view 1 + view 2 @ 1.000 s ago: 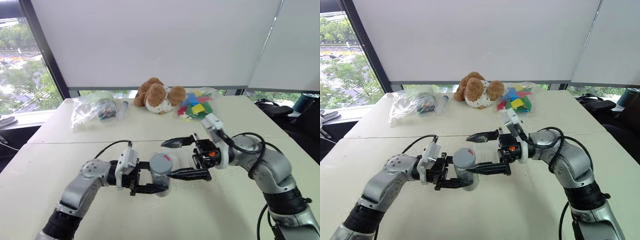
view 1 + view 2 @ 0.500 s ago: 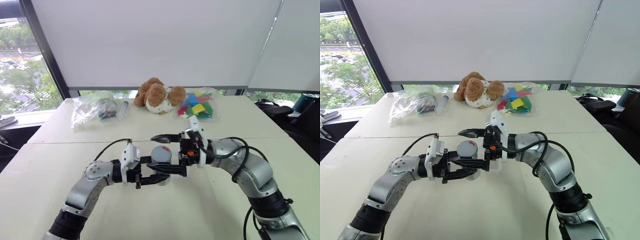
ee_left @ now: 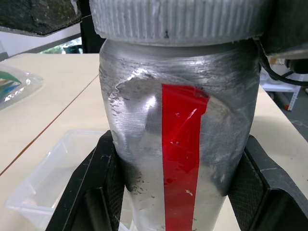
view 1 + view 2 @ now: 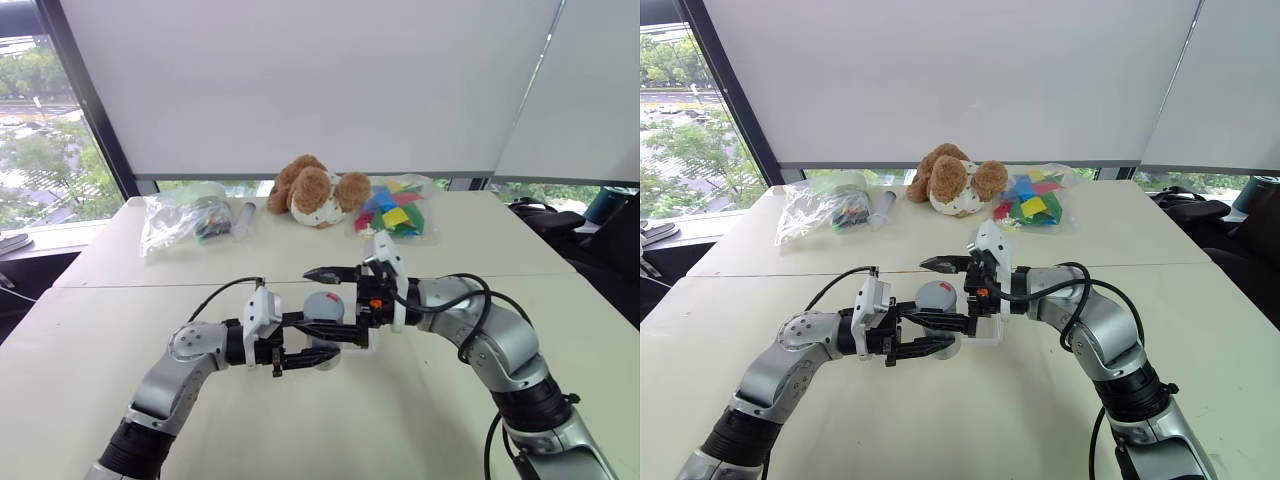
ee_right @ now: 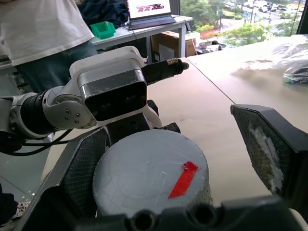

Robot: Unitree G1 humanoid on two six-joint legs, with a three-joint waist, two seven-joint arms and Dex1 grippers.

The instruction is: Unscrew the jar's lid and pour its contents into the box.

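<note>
My left fingers (image 3: pixel 72 192) clench the jar (image 3: pixel 180 144); right fingers (image 5: pixel 262 149) spread around the lid (image 5: pixel 149 168). An off-centre closure risks slipping.

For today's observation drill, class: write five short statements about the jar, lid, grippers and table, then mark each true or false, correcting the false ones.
1. The left gripper is shut on the jar. True.
2. The lid is already off the jar. False: it sits on top of the jar.
3. The right gripper is open, one finger on each side of the lid. True.
4. The jar's stripe is blue. False: it is red.
5. The teddy bear lies in the box. False: it lies at the table's far edge.
</note>
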